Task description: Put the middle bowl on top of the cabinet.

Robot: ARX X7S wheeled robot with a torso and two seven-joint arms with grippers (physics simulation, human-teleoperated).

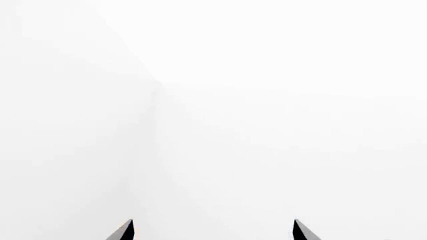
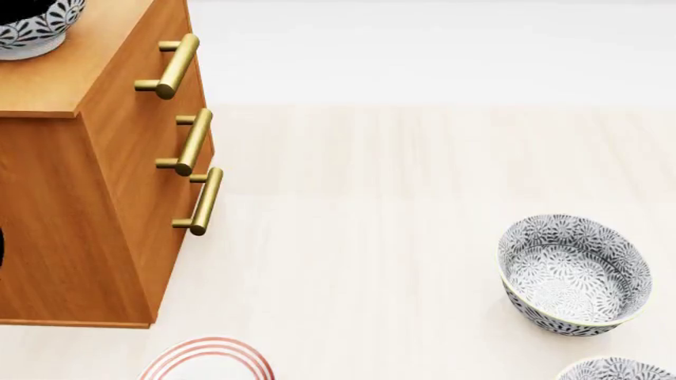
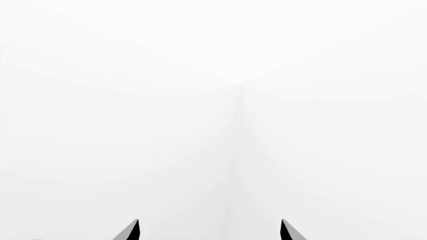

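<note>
Pale wood floor; patterned bowl (image 2: 30, 28) already atop cabinet (image 2: 100, 182), likely task done; two bowls (image 2: 574, 273) below; left gripper (image 1: 213, 231), right gripper (image 3: 210, 230) spread, empty.

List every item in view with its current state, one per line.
Bowl on the cabinet: upright, on the top, cut off by the frame.
Cabinet: drawers closed.
Floor bowl: upright, empty.
Second floor bowl: only its rim shows.
Red-ringed plate: flat, partly visible.
Left gripper: open, empty.
Right gripper: open, empty.
</note>
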